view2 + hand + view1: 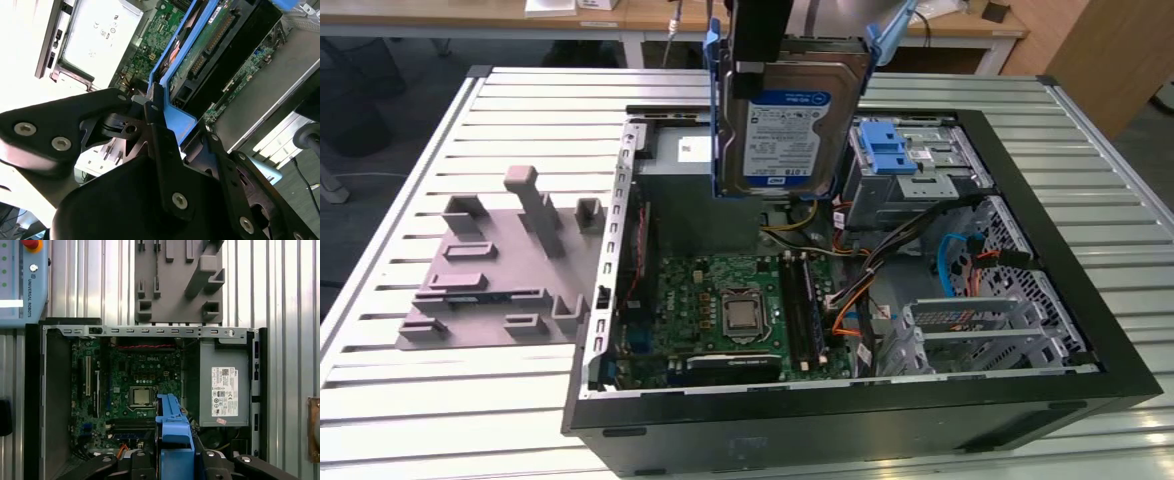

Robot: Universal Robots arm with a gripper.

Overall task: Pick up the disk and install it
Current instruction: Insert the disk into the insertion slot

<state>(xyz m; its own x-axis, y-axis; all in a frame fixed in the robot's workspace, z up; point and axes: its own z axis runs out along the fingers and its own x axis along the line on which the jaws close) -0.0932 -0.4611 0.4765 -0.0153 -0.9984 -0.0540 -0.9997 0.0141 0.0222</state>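
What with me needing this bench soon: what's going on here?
The robot arm's tool is clamped on a flat silver-metal hard drive with a blue plastic carrier frame, holding it upright above the open black computer case on the ribbed metal table. The drive is in the air, not yet seated in the case.

white-and-blue label (787,140) on the disk (807,75), printed white sticker (224,391) on the power supply box (224,352), dark lettering on the teach pendant (25,295)

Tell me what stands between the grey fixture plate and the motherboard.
The computer case's metal side wall, in the exterior view: it separates the grey fixture plate on the table from the motherboard inside the case.
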